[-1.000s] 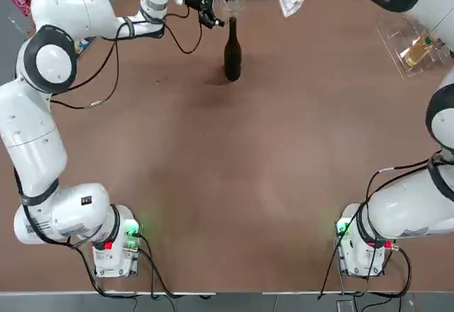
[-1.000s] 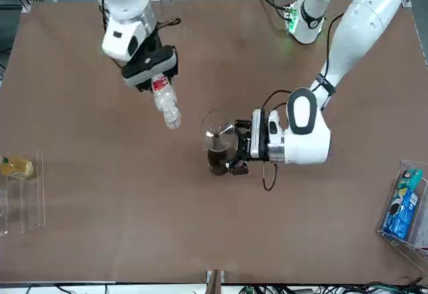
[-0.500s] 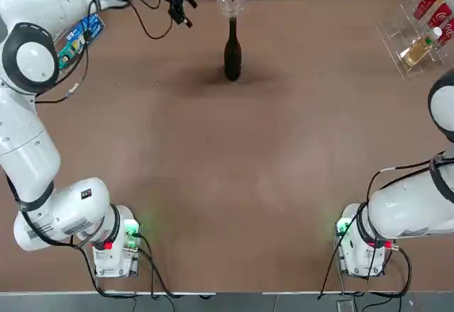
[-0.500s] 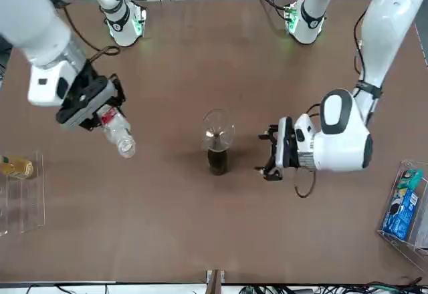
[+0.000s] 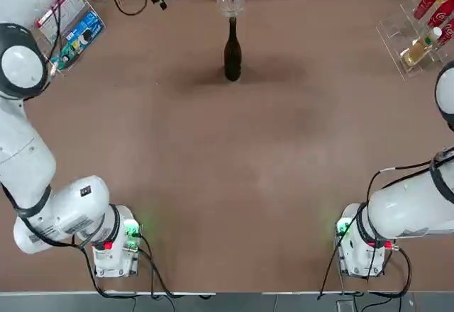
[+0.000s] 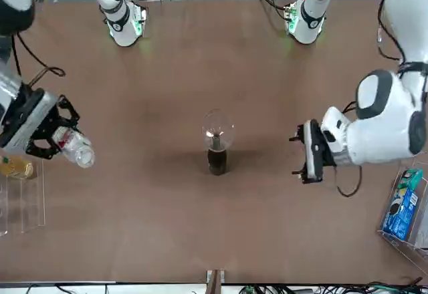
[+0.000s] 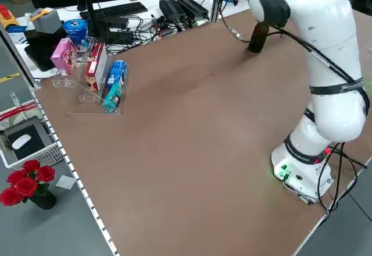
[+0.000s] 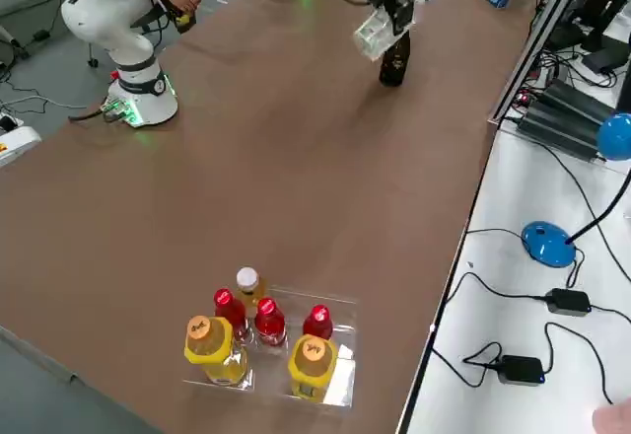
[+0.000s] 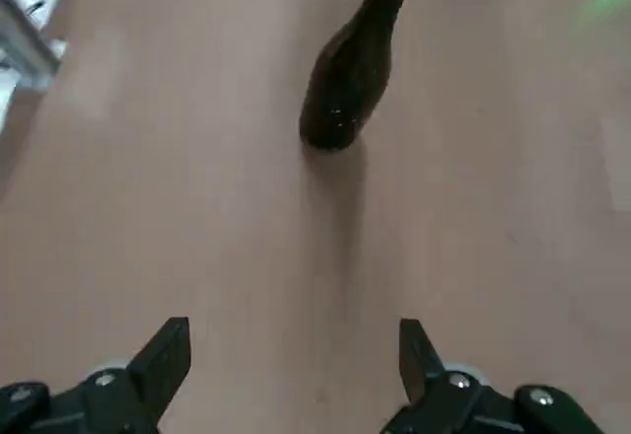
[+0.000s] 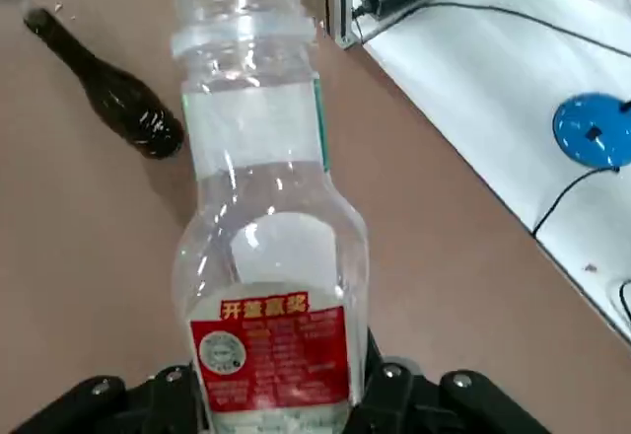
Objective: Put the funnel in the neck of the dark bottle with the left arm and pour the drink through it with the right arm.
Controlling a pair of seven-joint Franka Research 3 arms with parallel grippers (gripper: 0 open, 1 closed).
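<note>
The funnel (image 6: 218, 131), barely discernible, is being carried in the dark bottle's (image 6: 217, 160) neck mid-tabletop (image 6: 200, 227). The drink (image 6: 73, 148), uncapped, is being clamped by the right end effector (image 6: 47, 137). The left end effector (image 6: 309, 152) is being held apart, empty, beside the bottle.

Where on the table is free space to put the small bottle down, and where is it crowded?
Free: the wide brown middle of the table, between the dark bottle and the two arm bases. Crowded: the clear rack of drinks at the far right corner and the snack rack at the far left.
</note>
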